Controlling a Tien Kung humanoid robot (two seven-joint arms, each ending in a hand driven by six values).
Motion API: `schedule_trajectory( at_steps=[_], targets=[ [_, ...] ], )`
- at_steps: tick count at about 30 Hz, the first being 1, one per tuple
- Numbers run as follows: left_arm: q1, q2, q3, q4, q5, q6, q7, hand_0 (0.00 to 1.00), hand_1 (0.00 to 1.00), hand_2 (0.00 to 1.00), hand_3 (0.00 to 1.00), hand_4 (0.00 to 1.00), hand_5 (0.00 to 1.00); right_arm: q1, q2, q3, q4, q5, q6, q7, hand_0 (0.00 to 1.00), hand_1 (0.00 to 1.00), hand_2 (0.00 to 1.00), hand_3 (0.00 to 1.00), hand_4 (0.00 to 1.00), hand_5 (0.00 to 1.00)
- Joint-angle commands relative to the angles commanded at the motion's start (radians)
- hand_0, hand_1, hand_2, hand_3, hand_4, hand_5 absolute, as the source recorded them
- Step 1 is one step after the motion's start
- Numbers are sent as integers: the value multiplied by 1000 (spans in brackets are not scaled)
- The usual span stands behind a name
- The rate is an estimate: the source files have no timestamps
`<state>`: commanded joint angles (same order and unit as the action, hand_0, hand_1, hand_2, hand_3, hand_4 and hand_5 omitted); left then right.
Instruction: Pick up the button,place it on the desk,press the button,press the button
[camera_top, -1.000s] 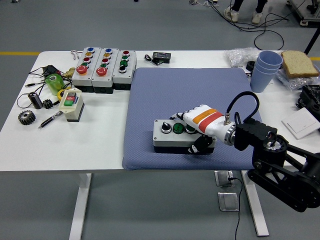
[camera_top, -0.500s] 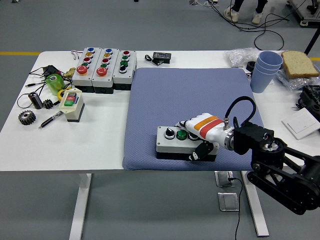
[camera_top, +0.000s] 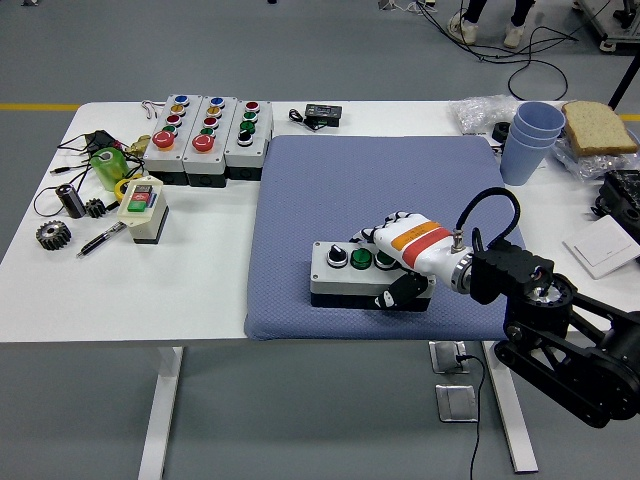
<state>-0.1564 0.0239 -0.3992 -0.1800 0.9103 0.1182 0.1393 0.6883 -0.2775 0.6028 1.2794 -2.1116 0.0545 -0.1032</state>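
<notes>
A grey button box (camera_top: 345, 275) with a black knob, a green button (camera_top: 359, 260) and a further button under the hand lies on the blue mat (camera_top: 380, 190), near its front edge. My right hand (camera_top: 398, 262) comes in from the lower right and is shut on the box's right end, with fingers over the top and the thumb on the front face. The left arm is out of view.
Three more button boxes (camera_top: 208, 135) stand at the back left, with a small cream switch box (camera_top: 142, 208), gears, a pen and green tape (camera_top: 108, 165) nearby. Blue cups (camera_top: 529, 140), bread (camera_top: 598, 127) and a white plate (camera_top: 605, 250) sit on the right.
The box and my right hand slid a little right and toward the mat's front edge, then drifted slightly back. The grasp has not changed.
</notes>
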Motion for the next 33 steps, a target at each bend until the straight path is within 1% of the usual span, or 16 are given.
schedule_trajectory(
  at_steps=[3, 5, 6, 8, 11, 12, 14, 17, 18, 23, 24, 26, 27, 29, 30, 33],
  targets=[
    [-1, 1, 3, 0, -3, 0, -1, 625, 658, 679, 590, 342, 646, -3, -2, 6, 10, 10, 10, -1, 994, 826, 847, 929, 964, 306],
    [-2, 1, 1, 0, -2, 0, 0, 625, 658, 679, 590, 342, 646, -9, -8, 17, 32, 32, 21, -2, 994, 826, 847, 929, 964, 306],
    [-2, 1, 0, 0, -1, 0, 0, 625, 658, 679, 589, 342, 647, -12, -10, 21, 40, 38, 23, -2, 998, 870, 921, 972, 973, 294],
    [-2, 1, -1, 0, 0, 0, 0, 625, 658, 679, 589, 342, 647, -17, -13, 30, 59, 47, 23, -2, 998, 870, 921, 972, 973, 294],
    [-2, 1, -4, 0, 4, 0, 0, 625, 658, 679, 589, 342, 647, -39, -13, 78, 119, 78, 36, -16, 998, 870, 921, 972, 973, 294],
    [-2, 1, -4, 0, 4, 0, 0, 625, 658, 679, 589, 342, 648, -45, -15, 88, 131, 78, 35, -19, 989, 830, 892, 944, 972, 295],
    [-2, 1, -4, 0, 4, 0, 0, 625, 658, 679, 589, 342, 648, -61, -20, 121, 171, 75, 28, -28, 989, 830, 892, 944, 972, 295],
    [-2, 1, -3, 0, 3, 0, 0, 625, 658, 679, 589, 342, 648, -96, -41, 171, 229, 64, 2, -29, 989, 830, 892, 944, 972, 295],
    [-2, 2, -3, 0, 3, 0, 0, 625, 658, 678, 589, 341, 647, -99, -43, 175, 234, 63, -1, -28, 863, 598, 699, 832, 973, 290],
    [-2, 3, -3, 0, 1, 1, -2, 625, 658, 678, 589, 341, 647, -205, -102, 258, 327, 64, -97, 2, 863, 598, 699, 832, 973, 290],
    [-2, 3, -3, 0, 1, 1, -1, 624, 658, 678, 589, 341, 646, -211, -104, 261, 331, 63, -102, 4, 239, 38, 293, 689, 971, 318],
    [-2, 3, -5, 0, 5, 0, -1, 624, 658, 678, 589, 341, 646, -252, -132, 283, 351, 85, -128, 20, 239, 38, 293, 689, 971, 318],
    [-2, 3, -8, 0, 10, 0, 0, 624, 658, 678, 589, 341, 646, -280, -151, 292, 355, 106, -160, 32, 239, 38, 293, 689, 971, 318],
    [-2, 3, -11, 0, 14, -1, 1, 624, 658, 678, 589, 341, 646, -307, -167, 302, 357, 112, -193, 41, 239, 38, 293, 689, 971, 318],
    [-2, 2, -8, 0, 11, -1, 1, 625, 658, 678, 589, 341, 647, -321, -175, 309, 358, 113, -203, 41, 145, 2, 193, 654, 950, 388],
    [-2, 2, -5, 0, 9, -1, 0, 625, 658, 678, 589, 341, 647, -346, -187, 322, 358, 104, -197, 29, 145, 2, 193, 654, 950, 388]
  ],
)
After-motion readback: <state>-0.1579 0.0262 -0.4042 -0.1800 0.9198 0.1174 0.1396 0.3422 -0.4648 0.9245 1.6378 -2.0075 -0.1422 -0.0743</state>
